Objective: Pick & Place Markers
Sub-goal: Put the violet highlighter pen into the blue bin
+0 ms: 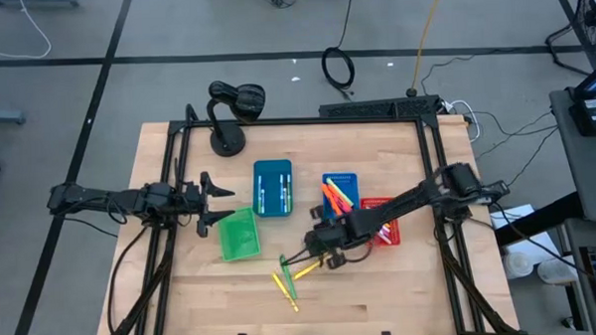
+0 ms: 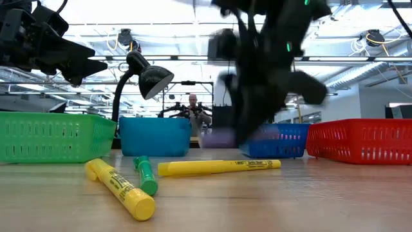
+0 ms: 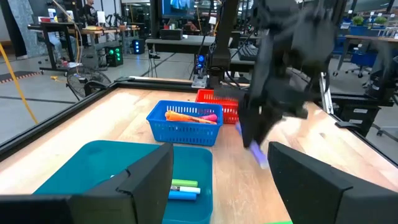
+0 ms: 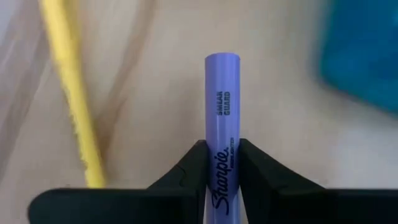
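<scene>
The right gripper (image 4: 217, 163) is clamped on a purple marker (image 4: 222, 118) and hangs just above the bench (image 1: 382, 294), centre-right in the high view: the carry step. Next, I judge, it needs a swing over the blue bin (image 1: 341, 189) and a release. 3 markers (image 2: 219, 167) lie loose at lower centre. The left gripper (image 1: 208, 202) waits wide open, empty, at the left.

Pale wood table (image 1: 382, 284), perforated plastic bins (image 2: 360, 138)
</scene>
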`<move>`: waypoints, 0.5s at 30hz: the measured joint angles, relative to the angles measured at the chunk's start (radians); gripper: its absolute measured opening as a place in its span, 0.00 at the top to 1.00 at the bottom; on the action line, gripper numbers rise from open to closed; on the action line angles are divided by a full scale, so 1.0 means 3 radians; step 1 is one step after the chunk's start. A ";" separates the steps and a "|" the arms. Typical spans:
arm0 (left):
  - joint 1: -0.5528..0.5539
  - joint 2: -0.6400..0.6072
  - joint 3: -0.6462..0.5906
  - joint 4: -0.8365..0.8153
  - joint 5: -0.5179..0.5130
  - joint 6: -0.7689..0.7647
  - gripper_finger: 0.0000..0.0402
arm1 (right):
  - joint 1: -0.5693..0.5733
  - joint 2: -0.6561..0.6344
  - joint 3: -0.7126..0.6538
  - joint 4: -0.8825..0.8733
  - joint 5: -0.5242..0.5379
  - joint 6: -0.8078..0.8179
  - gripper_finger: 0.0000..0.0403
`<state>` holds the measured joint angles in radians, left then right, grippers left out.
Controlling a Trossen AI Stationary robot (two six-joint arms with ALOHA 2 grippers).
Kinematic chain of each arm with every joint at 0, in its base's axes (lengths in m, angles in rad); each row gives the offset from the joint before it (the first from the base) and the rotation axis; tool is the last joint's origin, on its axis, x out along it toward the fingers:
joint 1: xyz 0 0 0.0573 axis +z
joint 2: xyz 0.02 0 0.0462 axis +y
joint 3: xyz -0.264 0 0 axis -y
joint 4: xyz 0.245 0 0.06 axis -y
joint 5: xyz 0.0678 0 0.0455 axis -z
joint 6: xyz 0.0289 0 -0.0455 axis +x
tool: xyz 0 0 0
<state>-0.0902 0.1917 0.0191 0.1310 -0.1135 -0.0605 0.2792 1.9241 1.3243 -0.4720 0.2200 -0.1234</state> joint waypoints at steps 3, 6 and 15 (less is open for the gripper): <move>0.0000 -0.0001 0.0001 0.0000 0.0000 -0.0001 0.34 | 0.0083 -0.0286 -0.0014 -0.0149 0.0392 0.0264 0.85; 0.0000 -0.0001 0.0001 0.0000 -0.0001 0.0000 0.34 | 0.0146 -0.0556 -0.0188 -0.0070 0.0576 0.0529 0.85; 0.0000 -0.0001 0.0001 0.0000 -0.0001 -0.0001 0.34 | 0.0192 -0.1725 -0.1312 0.1199 0.0656 0.0864 0.85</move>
<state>-0.0902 0.1914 0.0193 0.1310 -0.1136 -0.0606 0.3367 1.4066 0.9308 -0.1122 0.4168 0.1358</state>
